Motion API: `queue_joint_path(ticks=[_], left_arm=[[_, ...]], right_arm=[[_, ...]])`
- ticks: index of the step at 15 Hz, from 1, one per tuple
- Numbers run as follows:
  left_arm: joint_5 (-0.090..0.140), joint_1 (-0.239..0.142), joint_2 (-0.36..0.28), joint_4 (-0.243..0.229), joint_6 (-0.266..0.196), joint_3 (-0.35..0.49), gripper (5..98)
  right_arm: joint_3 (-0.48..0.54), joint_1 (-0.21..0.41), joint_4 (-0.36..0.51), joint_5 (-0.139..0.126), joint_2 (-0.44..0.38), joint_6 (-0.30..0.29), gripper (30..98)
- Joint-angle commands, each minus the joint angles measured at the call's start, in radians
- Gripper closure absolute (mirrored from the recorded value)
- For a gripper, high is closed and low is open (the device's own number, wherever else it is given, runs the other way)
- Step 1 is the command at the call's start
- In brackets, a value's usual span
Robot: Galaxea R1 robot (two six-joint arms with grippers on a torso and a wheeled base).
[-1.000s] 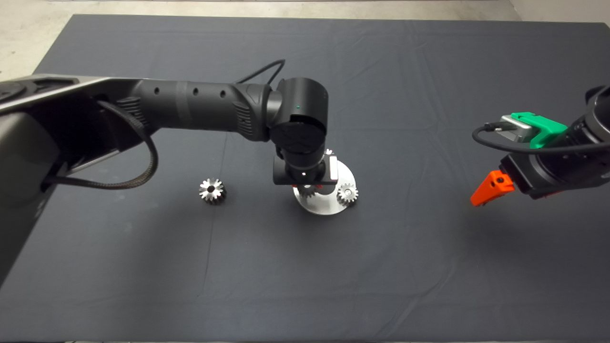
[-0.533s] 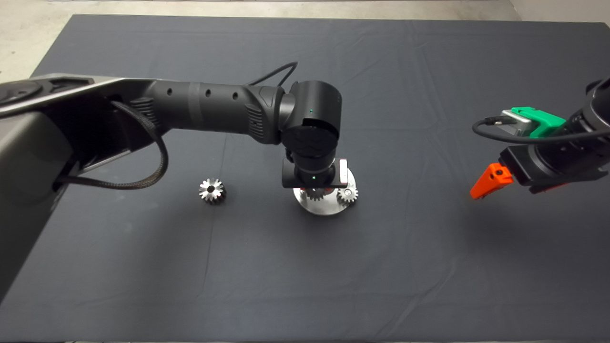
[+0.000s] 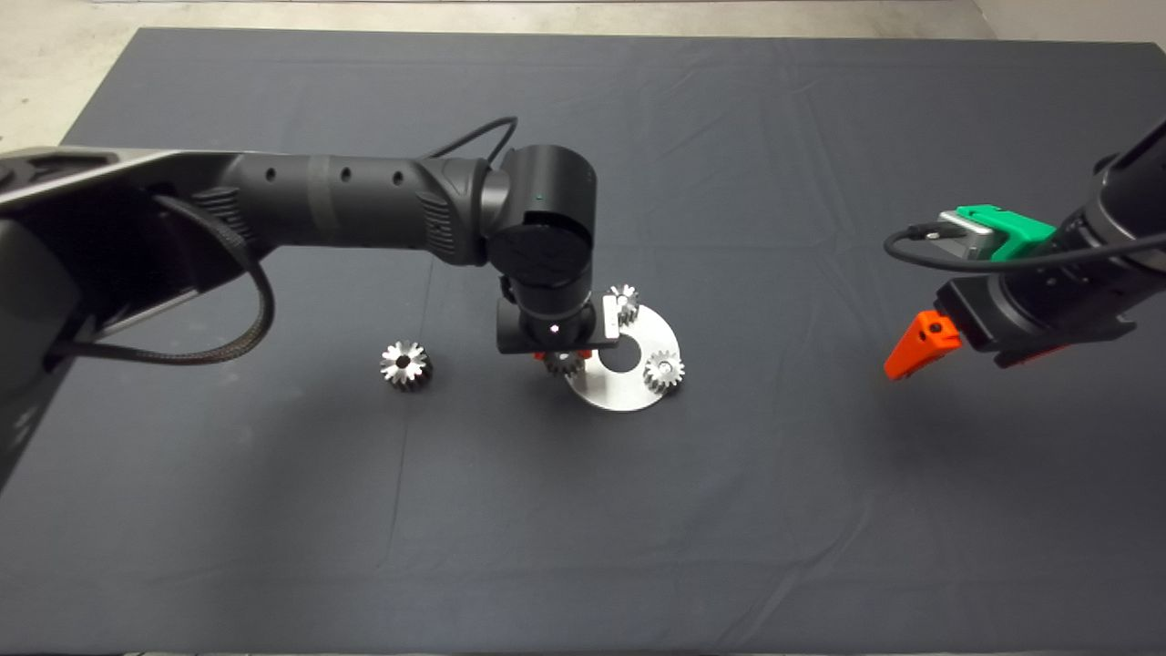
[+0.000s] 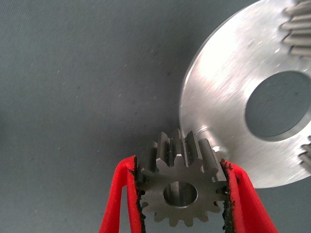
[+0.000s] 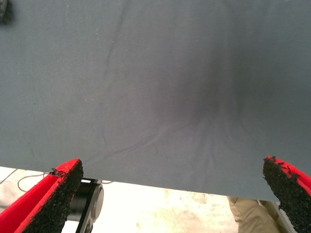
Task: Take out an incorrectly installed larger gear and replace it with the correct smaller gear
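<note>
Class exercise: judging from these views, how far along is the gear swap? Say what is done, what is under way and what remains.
Done: the larger gear is off the round plate and lies on the mat; the smaller gear is gripped by the left gripper at the plate's edge. Under way: bringing it to the plate's empty peg. Left: seat the smaller gear on the peg and let go. The right gripper hangs open, apart.
</note>
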Motion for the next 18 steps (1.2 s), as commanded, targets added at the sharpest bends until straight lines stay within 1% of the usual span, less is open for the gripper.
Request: queue_joint_path(ticks=[1, 2, 3, 4, 5, 6, 10, 11, 13, 16, 18], left_arm=[[0.111, -0.028, -0.002, -0.069, 0.019, 0.023, 80.0], [0.108, -0.029, 0.012, -0.092, 0.018, 0.026, 80.0], [0.108, -0.031, 0.035, -0.103, 0.018, 0.025, 80.0], [0.108, -0.034, 0.059, -0.110, 0.018, 0.017, 80.0], [0.109, -0.046, 0.076, -0.116, 0.019, -0.007, 80.0], [0.111, -0.049, 0.088, -0.116, 0.018, -0.025, 80.0], [0.111, -0.049, 0.087, -0.116, 0.018, -0.035, 79.9], [0.112, -0.049, 0.086, -0.116, 0.021, -0.050, 80.0], [0.114, -0.049, 0.079, -0.113, 0.050, -0.069, 80.0], [0.114, -0.048, 0.076, -0.112, 0.053, -0.073, 80.2], [0.112, -0.045, 0.076, -0.103, 0.054, -0.075, 80.2]], right_arm=[[-0.017, 0.002, 0.013, -0.097, 0.013, -0.008, 30.8], [-0.024, 0.002, 0.012, -0.097, 0.014, -0.007, 30.8], [-0.024, 0.002, 0.012, -0.097, 0.015, -0.008, 30.8], [-0.024, 0.002, 0.012, -0.097, 0.016, -0.008, 30.8], [-0.024, 0.002, 0.009, -0.097, 0.016, -0.007, 30.8], [-0.024, 0.003, 0.006, -0.097, 0.015, -0.008, 30.8], [-0.024, 0.003, 0.004, -0.097, 0.015, -0.008, 30.8], [-0.024, 0.003, 0.004, -0.097, 0.015, -0.008, 30.8], [-0.019, 0.005, 0.004, -0.097, 0.015, -0.008, 30.8], [-0.021, 0.005, 0.004, -0.097, 0.015, -0.008, 30.8], [-0.021, 0.005, 0.004, -0.097, 0.016, -0.008, 30.8]])
